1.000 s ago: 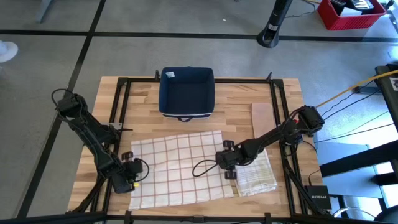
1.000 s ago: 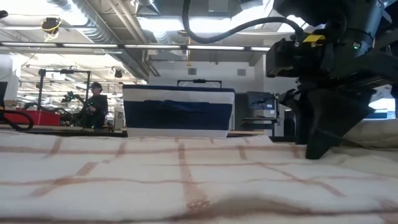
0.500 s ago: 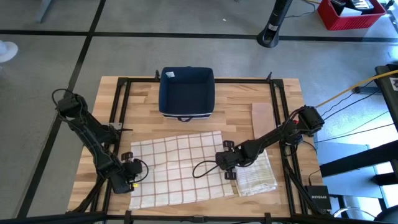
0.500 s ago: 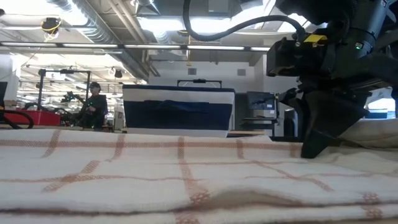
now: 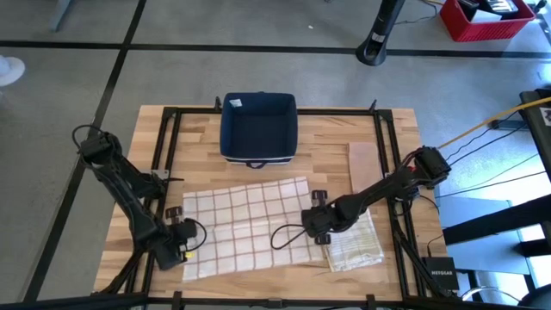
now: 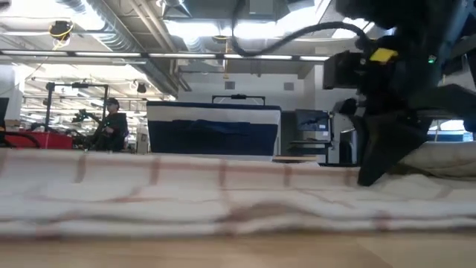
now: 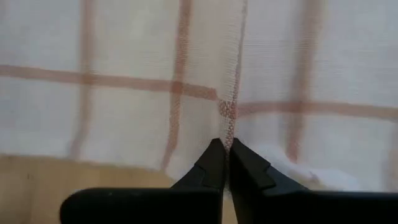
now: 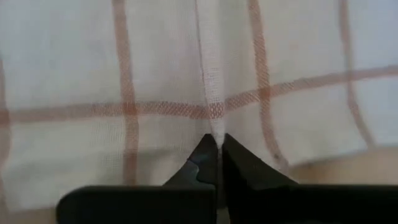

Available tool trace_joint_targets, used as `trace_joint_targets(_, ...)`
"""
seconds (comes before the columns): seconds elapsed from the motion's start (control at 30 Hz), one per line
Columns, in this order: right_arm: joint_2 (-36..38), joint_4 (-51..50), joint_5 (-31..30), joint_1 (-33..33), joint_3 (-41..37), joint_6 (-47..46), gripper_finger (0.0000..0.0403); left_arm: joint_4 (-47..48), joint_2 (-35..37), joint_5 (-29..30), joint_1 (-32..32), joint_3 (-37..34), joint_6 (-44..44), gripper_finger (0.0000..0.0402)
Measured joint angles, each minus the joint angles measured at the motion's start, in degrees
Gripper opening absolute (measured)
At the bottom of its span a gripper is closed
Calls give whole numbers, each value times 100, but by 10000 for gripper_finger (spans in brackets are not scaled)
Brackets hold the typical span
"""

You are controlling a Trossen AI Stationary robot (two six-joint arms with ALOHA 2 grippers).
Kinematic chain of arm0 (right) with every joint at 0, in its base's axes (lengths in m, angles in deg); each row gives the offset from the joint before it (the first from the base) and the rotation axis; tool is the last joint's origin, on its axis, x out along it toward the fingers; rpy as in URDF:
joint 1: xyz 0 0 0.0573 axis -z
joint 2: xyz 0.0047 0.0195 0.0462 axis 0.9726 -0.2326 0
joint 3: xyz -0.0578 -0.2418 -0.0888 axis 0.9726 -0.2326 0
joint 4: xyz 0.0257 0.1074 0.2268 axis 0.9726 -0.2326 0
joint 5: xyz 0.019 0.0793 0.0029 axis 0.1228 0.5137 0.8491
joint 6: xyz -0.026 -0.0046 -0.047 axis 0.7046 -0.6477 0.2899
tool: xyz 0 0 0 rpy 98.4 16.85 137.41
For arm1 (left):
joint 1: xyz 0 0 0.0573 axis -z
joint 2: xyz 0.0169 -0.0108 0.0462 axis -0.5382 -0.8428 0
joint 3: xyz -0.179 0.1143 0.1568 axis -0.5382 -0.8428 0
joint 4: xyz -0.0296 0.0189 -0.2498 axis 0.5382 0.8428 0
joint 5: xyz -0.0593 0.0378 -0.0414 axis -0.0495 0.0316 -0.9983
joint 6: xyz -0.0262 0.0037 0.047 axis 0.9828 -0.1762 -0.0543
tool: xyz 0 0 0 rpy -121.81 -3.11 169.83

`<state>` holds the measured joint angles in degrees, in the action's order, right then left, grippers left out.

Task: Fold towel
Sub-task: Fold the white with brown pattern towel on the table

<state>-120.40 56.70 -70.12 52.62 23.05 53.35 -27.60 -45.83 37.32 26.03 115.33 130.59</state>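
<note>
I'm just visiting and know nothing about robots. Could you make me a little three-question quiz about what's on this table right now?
1. True or false: the left gripper is shut on the checked towel.
2. What is the right gripper pinching? A. the blue bin B. the checked towel C. a cable
3. What lies on the table just beside the checked towel, on the right arm's side?

Key
1. True: its fingers are closed on a ridge of the cloth.
2. B. The blue bin sits apart, at the far edge.
3. A folded towel, already done.
</note>
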Motion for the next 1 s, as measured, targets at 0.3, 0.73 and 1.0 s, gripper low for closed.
trace_joint_targets(0.3,755,-1082,-1027,-394,566,-58,7,1988,21,466,20,1445,72,1)
trace_joint_targets(0.73,982,-2047,-2089,-454,1467,-102,6,3752,39,1520,46,2589,381,0)
trace_joint_targets(1.0,984,-2903,-3131,-466,2151,-492,6,4615,50,2062,40,2990,827,0)
